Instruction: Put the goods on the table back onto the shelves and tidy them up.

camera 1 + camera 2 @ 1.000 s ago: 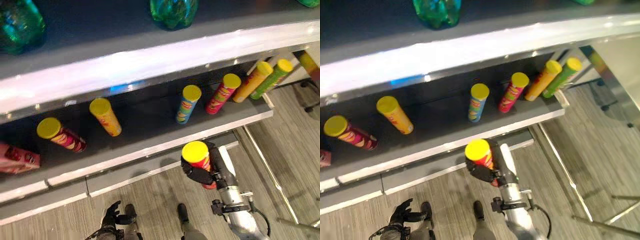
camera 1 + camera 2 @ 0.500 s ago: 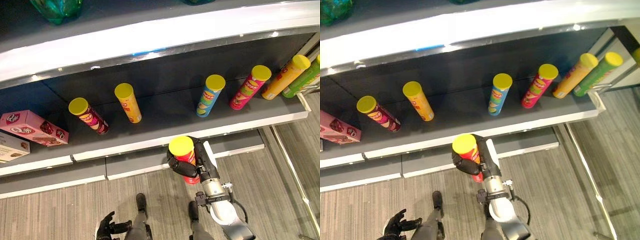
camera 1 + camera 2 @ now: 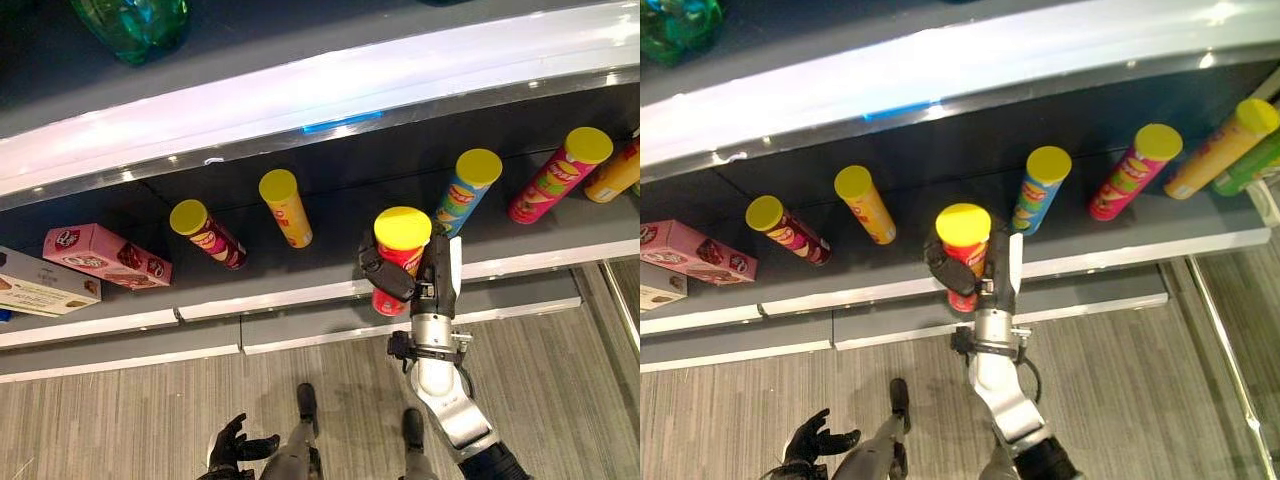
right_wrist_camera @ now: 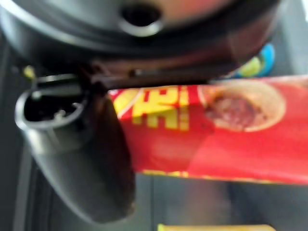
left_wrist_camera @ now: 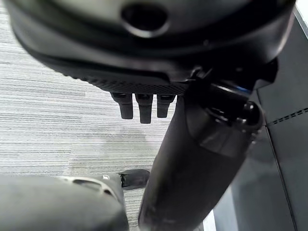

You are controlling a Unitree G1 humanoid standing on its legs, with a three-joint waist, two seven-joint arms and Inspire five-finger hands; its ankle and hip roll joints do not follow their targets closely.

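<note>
Right hand [image 3: 400,283] grips a red chip can [image 3: 398,262] with a yellow lid, fingers curled round its body, holding it upright at the front edge of the grey shelf [image 3: 300,290]. On the shelf behind stand a blue can [image 3: 462,190], a pink can [image 3: 556,173], a yellow can [image 3: 287,206] and a dark red can [image 3: 207,234], with a pink box [image 3: 105,255] further left. Left hand [image 3: 232,448] hangs low over the floor, fingers loosely spread and empty.
</note>
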